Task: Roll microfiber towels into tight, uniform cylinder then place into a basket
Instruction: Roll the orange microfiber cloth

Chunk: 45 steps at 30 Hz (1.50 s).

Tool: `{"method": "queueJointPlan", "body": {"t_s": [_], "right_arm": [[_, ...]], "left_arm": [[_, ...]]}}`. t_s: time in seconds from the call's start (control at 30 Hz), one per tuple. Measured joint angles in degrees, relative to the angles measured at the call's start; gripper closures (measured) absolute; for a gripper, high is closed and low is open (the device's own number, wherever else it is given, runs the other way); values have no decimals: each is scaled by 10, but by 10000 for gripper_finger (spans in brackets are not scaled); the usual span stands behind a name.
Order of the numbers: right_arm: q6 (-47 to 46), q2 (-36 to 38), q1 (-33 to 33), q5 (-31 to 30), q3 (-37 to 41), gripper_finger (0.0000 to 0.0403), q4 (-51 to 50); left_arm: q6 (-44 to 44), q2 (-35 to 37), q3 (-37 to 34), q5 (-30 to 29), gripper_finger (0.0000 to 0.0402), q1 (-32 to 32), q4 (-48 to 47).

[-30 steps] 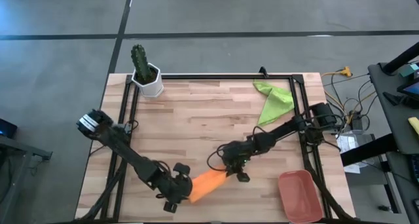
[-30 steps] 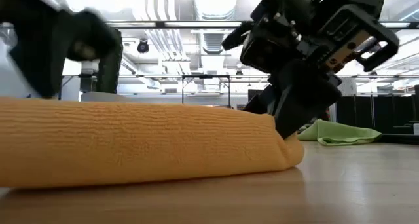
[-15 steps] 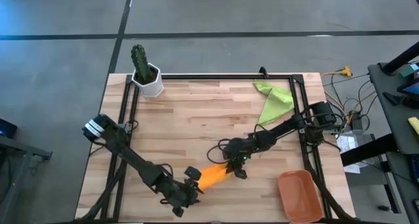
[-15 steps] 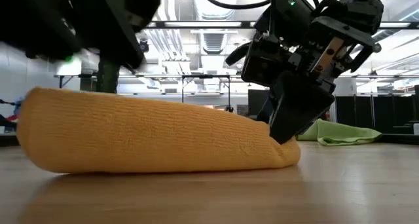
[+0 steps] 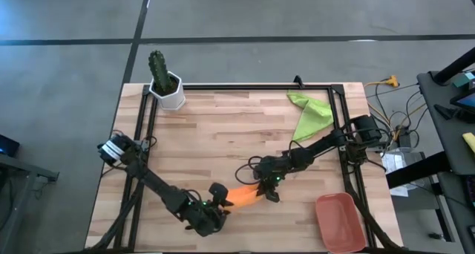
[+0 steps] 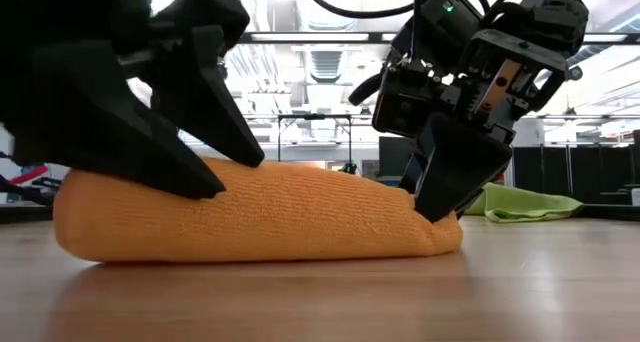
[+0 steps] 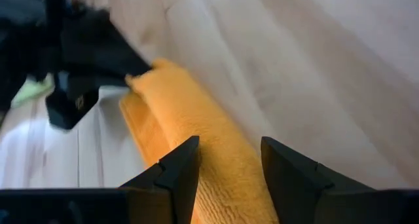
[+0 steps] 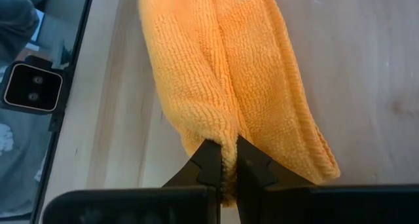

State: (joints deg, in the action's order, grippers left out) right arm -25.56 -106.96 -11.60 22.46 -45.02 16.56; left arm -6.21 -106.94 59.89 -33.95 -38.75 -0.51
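The orange towel [image 5: 242, 197] lies rolled into a thick cylinder on the table near its front edge; it also shows in the low view [image 6: 300, 217]. My right gripper [image 5: 263, 190] is shut on the roll's right end. My left gripper [image 5: 220, 203] is open over the roll's left end, with one finger on each side of it in the left wrist view [image 7: 226, 178]. The lime green towel [image 5: 310, 113] lies crumpled at the table's far right. The terracotta basket [image 5: 340, 221] stands at the front right corner. My left gripper comes slanting down from the table's left, its two fingers [image 6: 205, 177] astride the roll's left end [image 7: 222, 185], along the roll. Whether the fingers touch the cloth, I cannot tell. My right gripper pinches a fold at the roll's right end [image 8: 224, 145] between its two fingers [image 8: 211, 164]. The fingers slant down from the table's right side. The roll lies on the table, its right end [image 6: 440, 232] under the fingers.
A white pot with a cactus [image 5: 166, 83] stands at the table's far left corner. A black frame rail [image 5: 252, 86] runs along the table's far side and down both sides. Bare wood lies between the roll and the green towel.
My left gripper has gone toward the table's right, from beyond the roll's left end to over that end, fingers astride it. The roll's left end has shifted right and away from the front edge. The right end has stayed in my right gripper.
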Motion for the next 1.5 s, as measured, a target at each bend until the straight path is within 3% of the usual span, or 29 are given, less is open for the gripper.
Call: {"method": "queueJointPlan", "body": {"t_s": [0.27,0.6,0.77,1.1,1.23,1.4,1.5], "right_arm": [[0,0,0,0,2,390,-2],[73,0,0,-5,2,381,-3],[116,0,-1,-27,2,325,-3],[204,47,-1,-48,6,186,-27],[271,103,-16,-133,-8,153,-67],[366,135,-86,-348,-68,121,-197],[363,125,-124,-377,-121,101,-208]], "left_arm": [[88,-1,-18,-23,254,18,-29],[197,-1,-28,63,254,21,-27],[252,-6,-31,87,254,19,-25],[256,-9,-32,93,254,11,-26],[267,-9,-32,95,254,11,-25],[304,-9,-33,95,254,11,-23],[325,-9,-33,93,254,11,-17]]}}
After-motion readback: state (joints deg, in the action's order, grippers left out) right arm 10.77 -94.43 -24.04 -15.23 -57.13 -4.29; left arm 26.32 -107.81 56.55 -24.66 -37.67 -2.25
